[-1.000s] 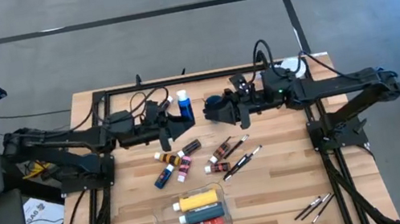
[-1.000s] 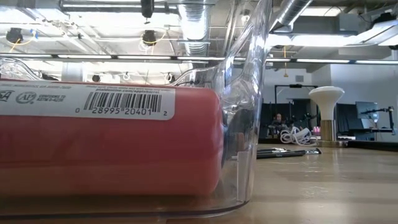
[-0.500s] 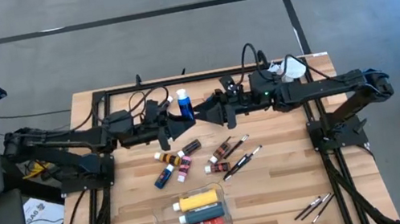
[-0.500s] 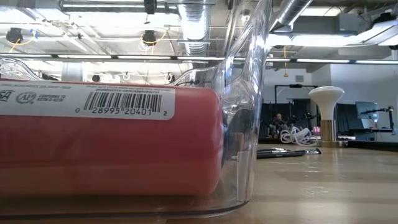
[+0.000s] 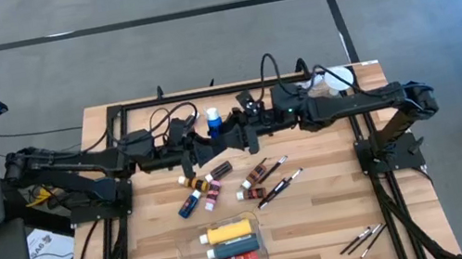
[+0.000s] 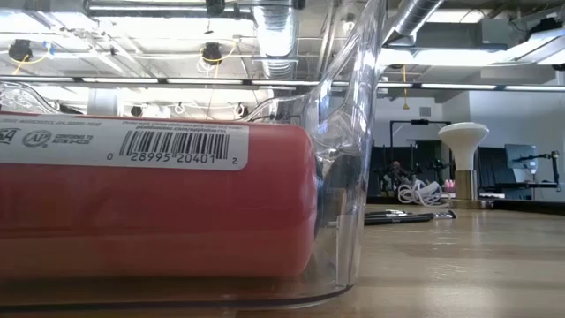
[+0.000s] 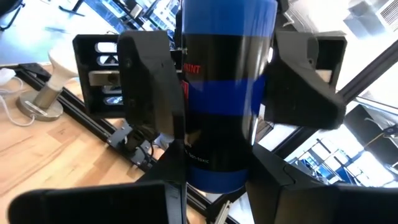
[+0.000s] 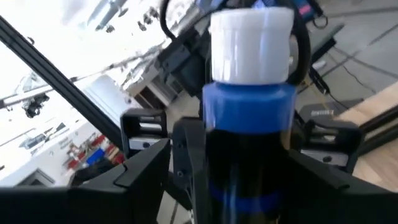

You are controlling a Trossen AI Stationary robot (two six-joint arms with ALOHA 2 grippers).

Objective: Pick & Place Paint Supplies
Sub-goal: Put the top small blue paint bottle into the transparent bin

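Blue bottle (image 5: 212,119): held above the far middle of the table (image 5: 339,215), between the two arms, clear of the wood
Left gripper (image 5: 204,137): fingers clamped on the bottle's body, carrying it; looks like a handover pose, offered toward the other arm
Right gripper (image 5: 230,132): jaws spread wide, one on each side of the same bottle; from the frames I cannot tell whether the pads touch it yet
Why held so: judging by both wrist views, the bottle is presented upright between the arms so the right gripper can close on it
Long axis: near vertical, white cap (image 8: 251,43) up, base down toward the table
Clear tray (image 5: 225,253): near front edge, already holding a yellow bottle (image 5: 230,231), a dark tube and a red tube (image 6: 150,199)
Loose supplies: small tubes and brushes (image 5: 270,179) lie mid-table, still to be placed
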